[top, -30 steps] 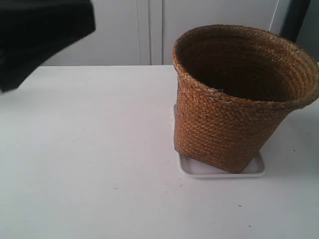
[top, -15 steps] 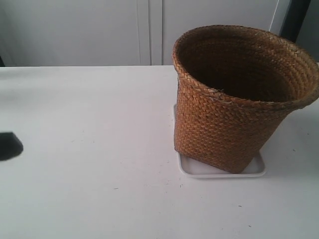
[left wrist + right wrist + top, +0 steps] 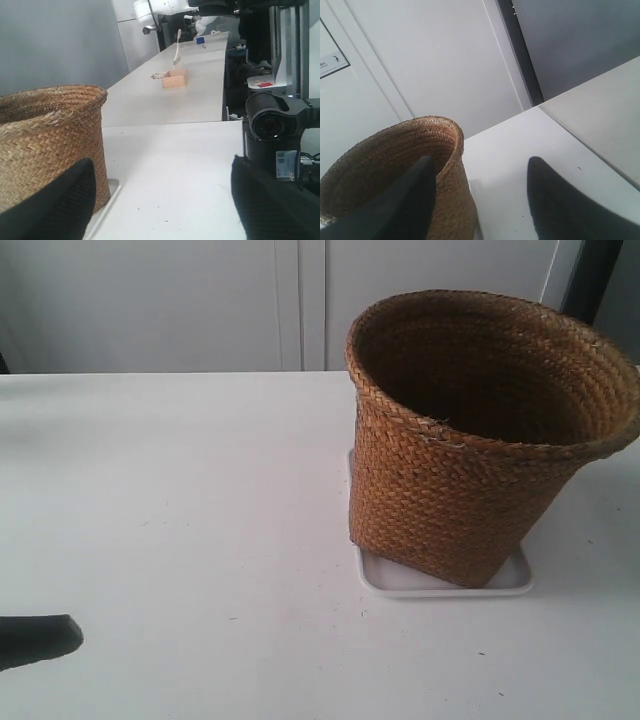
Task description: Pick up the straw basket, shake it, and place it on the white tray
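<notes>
The straw basket (image 3: pixel 470 440) stands upright on the white tray (image 3: pixel 400 580), whose front rim shows under it. The left wrist view has the basket (image 3: pixel 45 140) and a tray edge (image 3: pixel 107 197) off to one side. My left gripper (image 3: pixel 162 200) is open over bare table, apart from the basket. In the exterior view a black fingertip (image 3: pixel 35 640) of the arm at that view's left pokes in at the lower edge. My right gripper (image 3: pixel 477 200) is open too; the basket (image 3: pixel 395 155) shows behind one finger, with nothing held.
The white table (image 3: pixel 200 490) runs from the basket to the exterior view's left. White cabinet doors (image 3: pixel 300 300) stand behind it. In the left wrist view a black arm joint (image 3: pixel 272 122) sits at the table's edge, and a small wooden box (image 3: pixel 175 79) lies on a farther table.
The black arm at the exterior view's left went from the upper corner down to the lower edge, leaving only a fingertip showing. The basket and tray have stayed put.
</notes>
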Robot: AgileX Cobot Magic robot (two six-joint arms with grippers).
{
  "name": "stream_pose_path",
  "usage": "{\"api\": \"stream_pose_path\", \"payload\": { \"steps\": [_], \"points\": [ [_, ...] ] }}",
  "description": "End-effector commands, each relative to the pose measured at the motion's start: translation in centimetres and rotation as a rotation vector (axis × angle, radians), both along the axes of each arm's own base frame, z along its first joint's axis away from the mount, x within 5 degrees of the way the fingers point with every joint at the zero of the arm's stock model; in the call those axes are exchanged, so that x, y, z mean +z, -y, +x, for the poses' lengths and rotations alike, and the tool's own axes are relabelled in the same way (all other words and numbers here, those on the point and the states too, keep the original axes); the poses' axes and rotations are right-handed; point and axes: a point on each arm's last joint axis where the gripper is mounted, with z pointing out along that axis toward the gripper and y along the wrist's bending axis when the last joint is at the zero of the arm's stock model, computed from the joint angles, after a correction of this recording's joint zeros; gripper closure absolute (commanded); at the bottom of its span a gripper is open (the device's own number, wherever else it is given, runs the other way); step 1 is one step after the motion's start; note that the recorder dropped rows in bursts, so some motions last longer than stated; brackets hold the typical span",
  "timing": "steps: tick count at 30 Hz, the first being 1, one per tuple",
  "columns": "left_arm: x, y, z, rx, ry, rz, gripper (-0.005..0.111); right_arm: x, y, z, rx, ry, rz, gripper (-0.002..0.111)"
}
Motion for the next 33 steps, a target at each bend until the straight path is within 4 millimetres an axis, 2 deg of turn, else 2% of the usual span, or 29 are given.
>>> {"api": "stream_pose_path", "payload": {
  "steps": [1,7,9,10,12,15,18,25,29,33],
  "points": [
    [0.0,-0.1,0.0,0.001,-0.061,-0.036,0.029,-0.1,0.0,0.0,-0.007,0.0,0.003,0.056],
    [0.1,0.0,-0.3,-0.036,-0.075,-0.047,0.029,-0.1,0.0,0.0,-0.007,0.0,0.003,0.056],
    [1.3,-0.1,-0.6,-0.055,-0.042,-0.075,0.029,-0.1,0.0,0.0,-0.007,0.0,0.003,0.056],
    [1.8,-0.1,-0.9,-0.074,0.029,-0.076,0.029,-0.1,0.0,0.0,-0.006,0.0,0.004,0.056],
    [2.0,0.1,-2.1,-0.173,0.342,-0.013,0.029,-0.1,0.0,0.1,-0.005,0.0,0.005,0.056],
    [1.6,0.1,-2.4,-0.219,0.451,0.073,0.03,-0.1,0.0,0.0,-0.006,0.0,0.004,0.056],
    [1.5,0.1,-1.2,-0.091,0.35,0.075,0.03,-0.1,0.0,0.1,-0.005,0.0,0.005,0.056],
    [0.1,-1.8,2.9,0.411,-0.424,0.039,0.03,-0.1,0.0,0.1,-0.005,0.0,0.005,0.056],
    [-0.7,-3.3,4.3,0.651,-0.572,0.009,0.03,-0.1,0.0,0.1,-0.005,0.0,0.005,0.056],
    [-0.8,-3.8,4.6,0.704,-0.443,0.096,0.03,-0.1,0.0,0.0,-0.006,0.0,0.004,0.056]
  ]
}}
